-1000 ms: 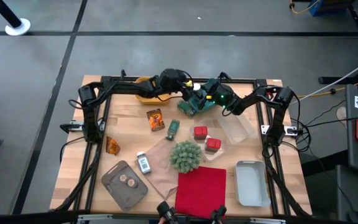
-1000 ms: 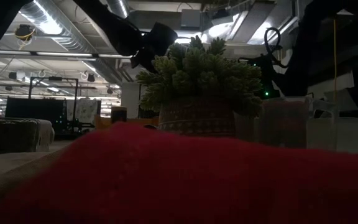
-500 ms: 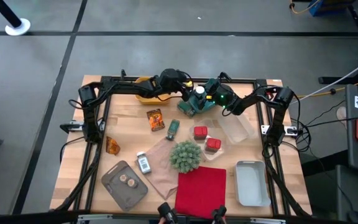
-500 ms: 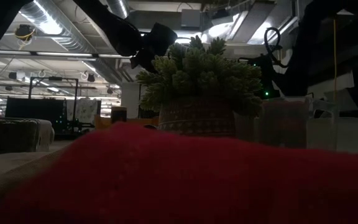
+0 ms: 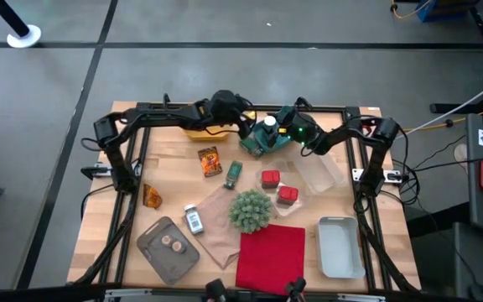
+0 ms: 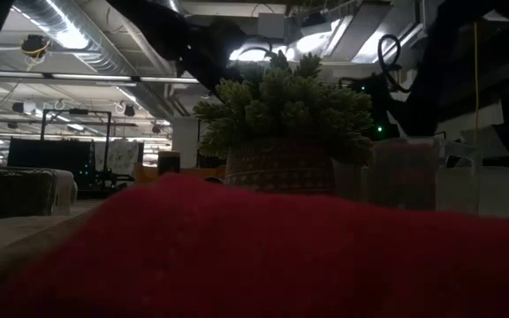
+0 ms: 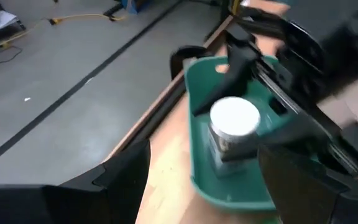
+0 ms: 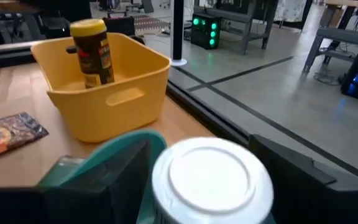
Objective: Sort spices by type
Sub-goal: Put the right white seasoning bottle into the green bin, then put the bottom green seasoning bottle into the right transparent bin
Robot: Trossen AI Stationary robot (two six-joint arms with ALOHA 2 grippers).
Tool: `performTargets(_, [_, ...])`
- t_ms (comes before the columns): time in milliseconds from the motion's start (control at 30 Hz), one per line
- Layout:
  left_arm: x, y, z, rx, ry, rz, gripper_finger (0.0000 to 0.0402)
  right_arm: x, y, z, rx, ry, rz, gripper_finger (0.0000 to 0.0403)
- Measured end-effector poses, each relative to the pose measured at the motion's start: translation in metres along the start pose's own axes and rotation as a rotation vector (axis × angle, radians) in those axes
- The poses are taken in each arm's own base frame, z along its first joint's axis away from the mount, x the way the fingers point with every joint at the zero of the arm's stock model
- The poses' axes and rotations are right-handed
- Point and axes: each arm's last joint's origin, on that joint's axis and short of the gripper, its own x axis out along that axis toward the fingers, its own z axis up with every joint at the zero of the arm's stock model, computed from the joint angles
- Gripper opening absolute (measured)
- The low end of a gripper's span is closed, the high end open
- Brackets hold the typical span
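A white-capped clear jar (image 7: 234,124) stands upright in a green tray (image 5: 258,144) at the table's far middle. My right gripper (image 8: 199,146) is open at the tray, with one finger on either side of the jar's cap (image 8: 210,177). My left gripper (image 5: 246,120) hangs open above the tray's left side, nothing between its fingers (image 7: 126,177). A yellow-capped brown jar (image 8: 93,53) stands in a yellow bin (image 5: 198,127). Loose on the table are two orange packets (image 5: 210,160), a green jar (image 5: 233,173), two red tins (image 5: 270,178) and another white-capped jar (image 5: 193,220). My right gripper has its fingers (image 8: 291,180) level on either side of the white-capped jar, coming from the table's right. The jar stands with its base in the green tray. I cannot tell whether the fingers touch it.
A spiky green plant ball (image 5: 250,210) sits mid-table on a beige cloth (image 5: 216,231), with a red cloth (image 5: 271,258) near the front edge. A grey tray (image 5: 168,245) holds two brown discs. A clear container (image 5: 319,172) and a white bin (image 5: 340,246) stand at the right.
My left gripper has barely moved and still hangs above the green tray. The white-capped jar's cap now shows from above, and the jar stands in the tray. My right gripper has stayed at the jar.
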Motion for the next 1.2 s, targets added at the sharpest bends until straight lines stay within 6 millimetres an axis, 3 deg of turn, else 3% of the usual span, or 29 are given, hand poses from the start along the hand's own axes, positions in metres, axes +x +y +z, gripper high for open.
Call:
performTargets(400, [-0.041, -0.003, -0.002, 0.171, 0.206, -0.050, 0.0280, -0.006, 0.000, 0.017, 0.000, -0.035, -0.001, 0.0270])
performTargets(733, [-0.057, -0.030, -0.025, 0.121, 0.461, -0.180, 0.0280, -0.013, -0.001, 0.032, 0.000, -0.056, -0.002, 0.0270])
performTargets(933, [-0.069, -0.052, -0.037, 0.412, 0.557, -0.317, 0.0280, -0.019, -0.001, 0.044, 0.000, -0.068, -0.002, 0.0270])
performTargets(1200, [-0.081, -0.081, -0.043, 0.887, 0.507, -0.510, 0.0280, -0.026, -0.002, 0.055, 0.004, -0.076, 0.002, 0.0270])
